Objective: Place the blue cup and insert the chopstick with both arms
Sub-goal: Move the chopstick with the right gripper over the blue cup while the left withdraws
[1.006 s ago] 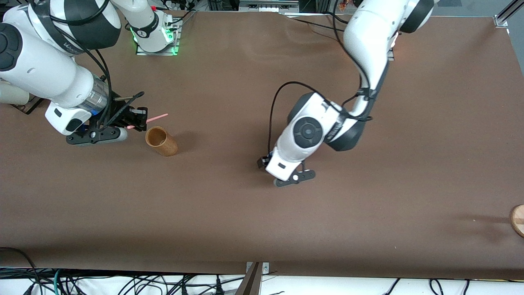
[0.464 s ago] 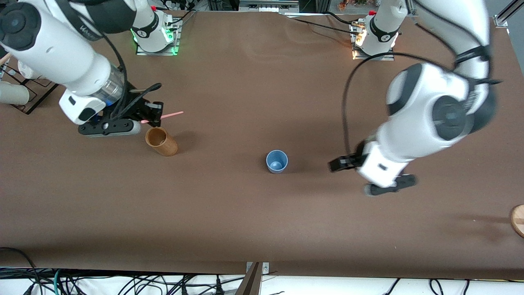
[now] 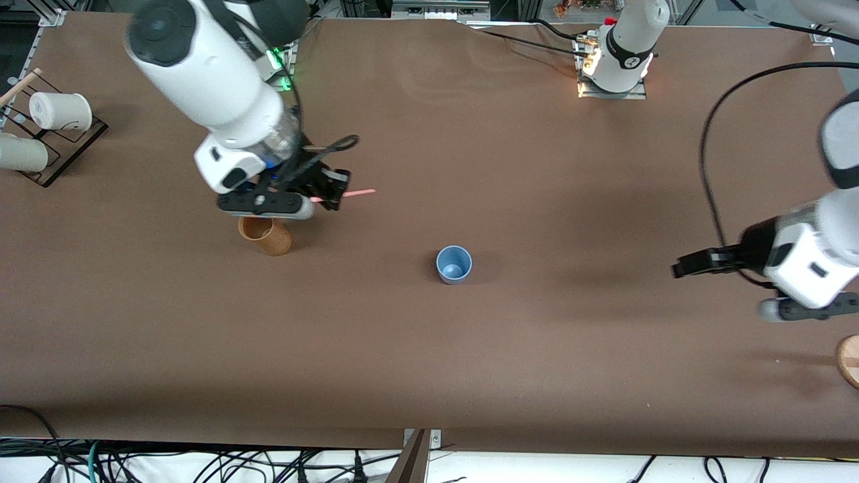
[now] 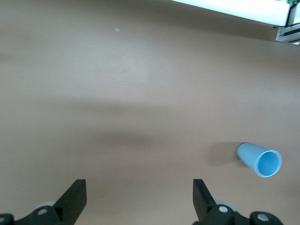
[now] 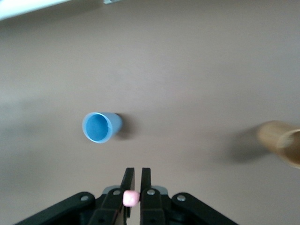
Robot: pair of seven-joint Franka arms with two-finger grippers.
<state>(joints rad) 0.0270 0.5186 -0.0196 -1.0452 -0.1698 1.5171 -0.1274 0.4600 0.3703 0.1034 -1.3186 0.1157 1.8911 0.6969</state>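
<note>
The blue cup (image 3: 453,263) stands upright and alone in the middle of the table; it also shows in the wrist views as the blue cup (image 4: 260,160) and blue cup (image 5: 99,127). My right gripper (image 3: 329,188) hangs over the table just beside the wooden holder, shut on the pink chopstick (image 3: 354,193), which sticks out level toward the cup. Between the right gripper (image 5: 134,174) fingers sits the chopstick's end (image 5: 131,198). Well clear of the cup, my left gripper (image 3: 686,265) is open and empty over the left arm's end of the table, its fingers (image 4: 75,199) wide apart.
A tan wooden cylinder holder (image 3: 265,235) stands under the right wrist, seen also as the holder (image 5: 283,142). White cups (image 3: 54,111) rest on a black rack at the right arm's end. A wooden disc (image 3: 849,361) lies at the left arm's end.
The left arm has drawn away from the blue cup toward its own end of the table. The right arm has carried the chopstick past the wooden holder toward the middle.
</note>
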